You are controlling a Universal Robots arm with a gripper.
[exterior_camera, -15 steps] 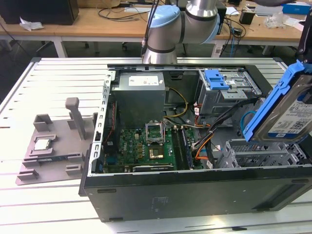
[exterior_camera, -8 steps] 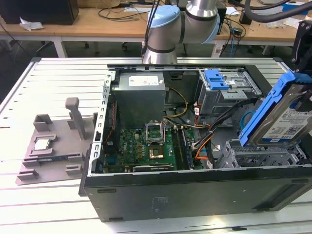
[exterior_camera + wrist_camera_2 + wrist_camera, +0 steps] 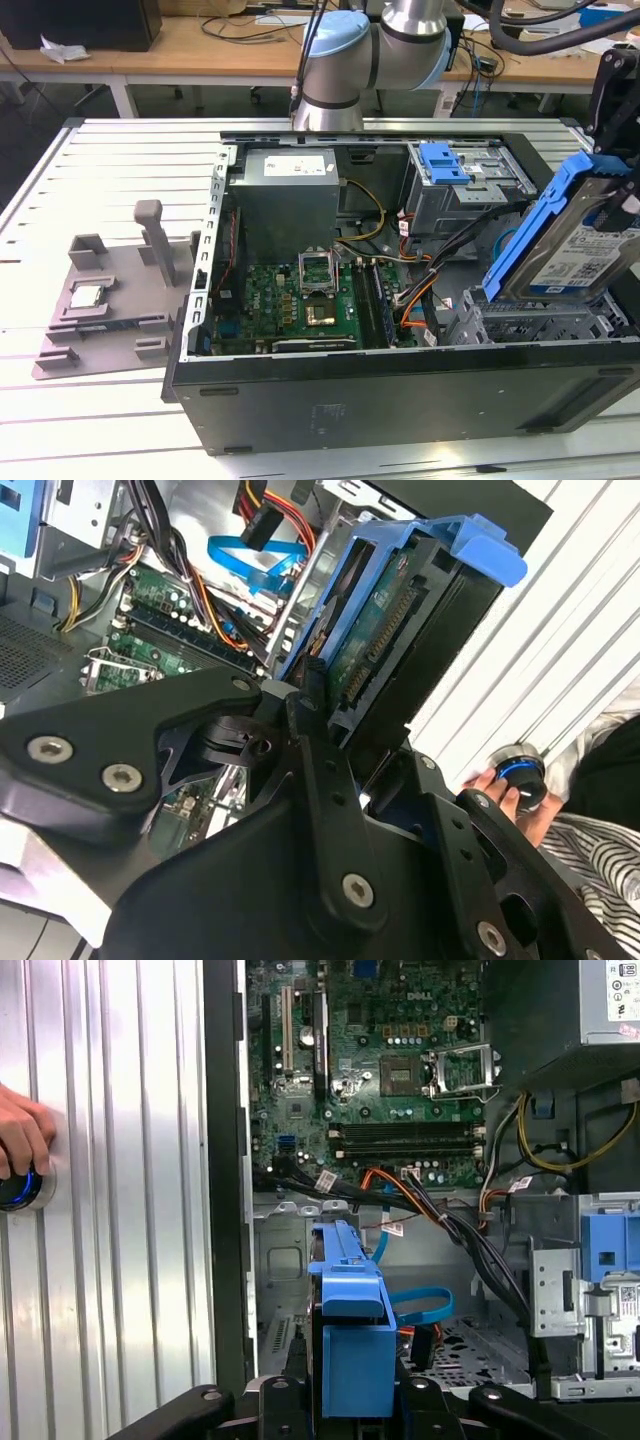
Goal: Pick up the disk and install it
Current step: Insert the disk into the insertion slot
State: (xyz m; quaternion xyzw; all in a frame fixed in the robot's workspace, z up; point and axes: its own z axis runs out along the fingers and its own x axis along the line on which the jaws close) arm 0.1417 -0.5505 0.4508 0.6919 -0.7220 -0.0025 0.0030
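We see the pincer (image 3: pixel 350 1400) clamped on the disk (image 3: pixel 575 245), its black fingers (image 3: pixel 318 780) pressed against the 2 sides of the blue carrier frame. In the exterior view the disk hangs tilted, label facing the camera, at the 3 o'clock edge of the picture, above the grey drive cage (image 3: pixel 530 320) in the near corner of the open computer case (image 3: pixel 400 390). Whether the disk's lower edge touches the cage, we cannot tell. In the second wrist view the disk's circuit-board side and connector edge (image 3: pixel 375 640) face the lens.

From the disk, toward 9 o'clock in the exterior view, lie orange and black cables (image 3: pixel 425 290), then the green motherboard (image 3: pixel 290 300) with its processor socket (image 3: pixel 320 315). Toward 9 o'clock stands the grey power supply (image 3: pixel 290 190); toward 10 o'clock, a blue latch on a metal cage (image 3: pixel 450 165). The case rests on a ribbed metal table (image 3: pixel 110 160). At the 9 o'clock edge, right beside the case, a grey fixture (image 3: pixel 110 300) holds a small square chip (image 3: pixel 85 296).

In the first wrist view a person's hand (image 3: pixel 22 1130) rests on a round blue-lit button (image 3: pixel 20 1188) on the table.
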